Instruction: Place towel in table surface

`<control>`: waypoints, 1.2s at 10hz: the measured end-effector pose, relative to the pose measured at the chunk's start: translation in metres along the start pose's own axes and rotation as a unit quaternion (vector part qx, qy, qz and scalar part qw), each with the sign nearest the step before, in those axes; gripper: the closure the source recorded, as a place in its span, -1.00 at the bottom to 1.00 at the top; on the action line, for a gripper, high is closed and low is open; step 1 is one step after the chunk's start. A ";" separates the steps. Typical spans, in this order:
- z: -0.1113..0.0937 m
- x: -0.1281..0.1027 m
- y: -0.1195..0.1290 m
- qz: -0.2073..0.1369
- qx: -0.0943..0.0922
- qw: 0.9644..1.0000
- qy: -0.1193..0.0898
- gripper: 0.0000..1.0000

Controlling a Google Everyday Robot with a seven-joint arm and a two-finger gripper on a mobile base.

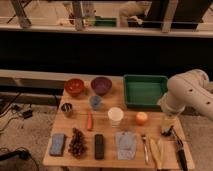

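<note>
The tabletop (131,129) is crowded. Its far edge carries a red bowl (74,86) at 11 o'clock, a purple bowl (101,85) at 12 and a green tray (145,91) at 1 to 2 o'clock, the tray reaching close to the right edge. Along the near edge runs a row with little room between neighbours: a blue pad (58,144) at 8 o'clock by the left edge, a dark bunch (77,142), a black bar (99,146), then the towel (125,145) at about 6 o'clock, lying flat on the wood just short of the front edge. Right of it lie a fork (145,148), a yellowish piece (156,150) and a dark-handled tool (179,150) at 4 to 5 o'clock. The middle holds a metal cup (67,109), a blue cup (95,102), a carrot (90,120), a white cup (115,116) and an orange (142,118). The freest wood is the strip between this middle group and the near row. The white arm (187,92) bends in over the right edge at 3 o'clock, and the pincer (167,131) hangs below it, near the orange but high above the table, well apart from the towel. Whether the pincer is spread or pressed together cannot be told; it seems to hold nothing.
</note>
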 end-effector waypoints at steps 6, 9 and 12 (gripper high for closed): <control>0.015 -0.030 0.025 -0.016 -0.008 1.000 -0.025 -0.60; 0.019 -0.047 0.044 -0.025 -0.010 0.999 -0.040 -0.60; 0.031 -0.061 0.064 -0.042 -0.024 0.998 -0.045 -0.60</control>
